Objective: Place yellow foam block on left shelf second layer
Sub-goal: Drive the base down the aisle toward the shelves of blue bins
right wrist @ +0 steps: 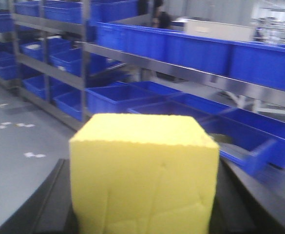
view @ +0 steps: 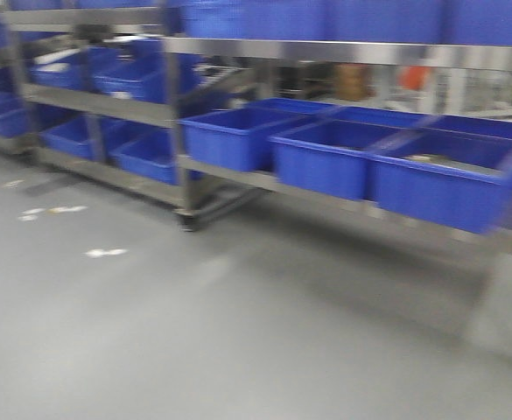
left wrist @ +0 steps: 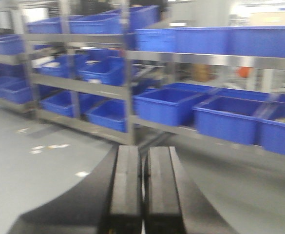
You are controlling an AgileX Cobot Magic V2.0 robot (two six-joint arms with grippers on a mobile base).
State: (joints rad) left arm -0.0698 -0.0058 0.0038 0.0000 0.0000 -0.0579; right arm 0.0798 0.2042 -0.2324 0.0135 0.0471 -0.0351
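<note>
the yellow foam block (right wrist: 144, 175) sits gripped between the dark fingers of the right hand (right wrist: 143, 209), filling that wrist view, above the grey floor (view: 194, 332) and facing steel shelves (view: 172, 114) lined with blue bins (view: 229, 136), while the left hand (left wrist: 143, 165) has its fingers pressed together, empty.

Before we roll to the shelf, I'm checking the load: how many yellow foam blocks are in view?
1. The yellow foam block sits clamped in the right gripper, filling the right wrist view. The left gripper is shut and empty. Blurred blue bins could hide others.
</note>
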